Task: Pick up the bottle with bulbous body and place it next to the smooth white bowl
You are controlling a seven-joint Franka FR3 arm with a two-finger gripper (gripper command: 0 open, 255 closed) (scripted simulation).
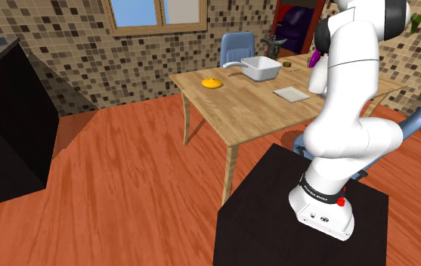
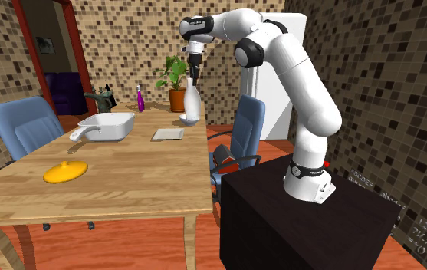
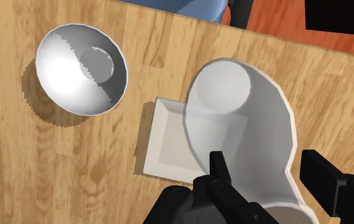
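Note:
My black gripper (image 2: 195, 67) is shut on the neck of a white bottle with a bulbous body (image 2: 192, 103), which hangs upright below it. In the second exterior view the bottle is right by the smooth white bowl (image 2: 189, 120) at the far end of the wooden table (image 2: 127, 176). In the wrist view the bottle (image 3: 245, 127) sits clasped between the fingers (image 3: 218, 168) of the gripper (image 3: 267, 175). Its round base points down at the table. The bowl (image 3: 80, 67) lies off to one side, apart from the bottle.
A flat white square plate (image 3: 166, 143) lies under the bottle and close to the bowl. The table also carries a white pan (image 2: 106, 126), a yellow lid (image 2: 65, 171) and a purple bottle (image 2: 140, 100). A potted plant (image 2: 175, 80) stands behind. Blue chairs (image 2: 246, 134) flank the table.

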